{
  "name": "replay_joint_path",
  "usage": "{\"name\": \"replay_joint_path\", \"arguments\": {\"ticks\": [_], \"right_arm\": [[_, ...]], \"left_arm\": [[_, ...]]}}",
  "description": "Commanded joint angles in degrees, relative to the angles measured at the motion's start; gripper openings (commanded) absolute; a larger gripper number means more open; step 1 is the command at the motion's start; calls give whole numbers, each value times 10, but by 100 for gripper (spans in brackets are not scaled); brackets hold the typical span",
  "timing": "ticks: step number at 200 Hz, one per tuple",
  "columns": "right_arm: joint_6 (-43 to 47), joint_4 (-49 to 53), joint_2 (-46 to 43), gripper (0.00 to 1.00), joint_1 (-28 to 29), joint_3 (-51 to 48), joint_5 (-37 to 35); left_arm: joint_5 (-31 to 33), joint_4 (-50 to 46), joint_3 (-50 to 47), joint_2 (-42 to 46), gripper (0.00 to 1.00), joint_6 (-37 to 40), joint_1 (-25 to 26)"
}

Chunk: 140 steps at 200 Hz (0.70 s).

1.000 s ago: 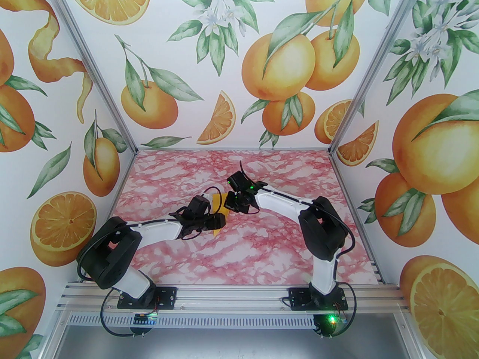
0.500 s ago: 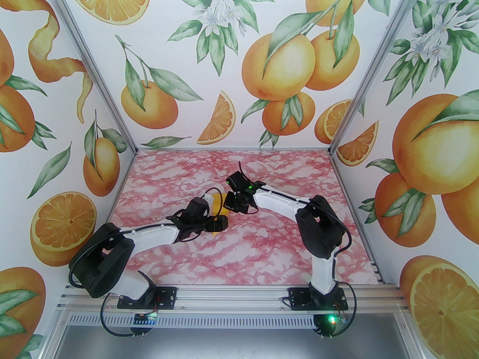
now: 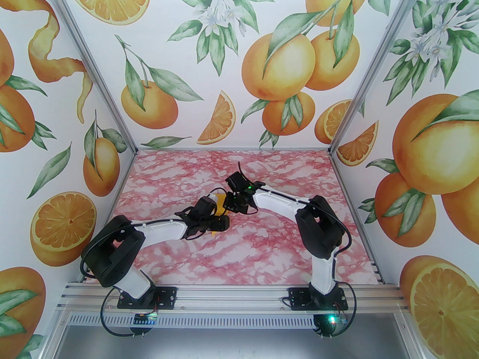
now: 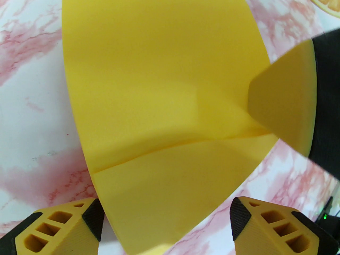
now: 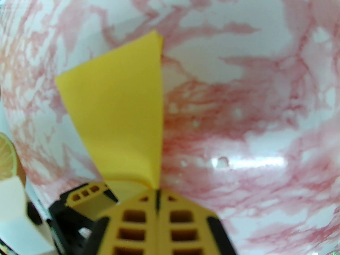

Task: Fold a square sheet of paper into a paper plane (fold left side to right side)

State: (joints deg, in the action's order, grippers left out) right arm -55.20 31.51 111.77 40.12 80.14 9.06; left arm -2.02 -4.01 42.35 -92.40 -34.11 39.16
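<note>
The square sheet of paper point(image 4: 159, 76) is plain yellow and lies on the pink marble table point(image 3: 262, 252), folded over with a crease across it. Little of the paper point(image 3: 220, 200) shows between the two wrists in the top view. My left gripper point(image 4: 164, 222) is open just above it, one fingertip point(image 4: 91, 216) at each side of the near corner. My right gripper point(image 5: 157, 195) is shut on the folded edge of the paper point(image 5: 119, 110), which curls up into the fingertips. That right gripper's finger point(image 4: 284, 97) meets the sheet's right side in the left wrist view.
Walls printed with oranges point(image 3: 280, 69) close in the table on three sides, with metal posts point(image 3: 348, 114) at the back corners. A rail point(image 3: 232, 297) carrying both arm bases runs along the near edge. The two wrists point(image 3: 224, 211) are almost touching at mid-table.
My left arm dipped back, then came forward and slightly right over the paper, covering more of its near corner. The right gripper stayed put, shut at the paper's edge.
</note>
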Motion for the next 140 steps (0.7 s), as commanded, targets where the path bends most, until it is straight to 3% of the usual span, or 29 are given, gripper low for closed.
{"name": "replay_joint_path", "arguments": {"ticks": [1, 52, 81, 140], "right_arm": [[4, 13, 0, 0, 4, 14, 9], [6, 14, 2, 0, 5, 15, 9], [7, 16, 6, 0, 4, 18, 10], [16, 28, 1, 0, 3, 22, -3]], "left_arm": [[20, -22, 22, -20, 80, 8, 0], [20, -22, 24, -25, 66, 8, 0], [18, -17, 20, -24, 64, 7, 1], [21, -42, 27, -10, 79, 5, 0]]}}
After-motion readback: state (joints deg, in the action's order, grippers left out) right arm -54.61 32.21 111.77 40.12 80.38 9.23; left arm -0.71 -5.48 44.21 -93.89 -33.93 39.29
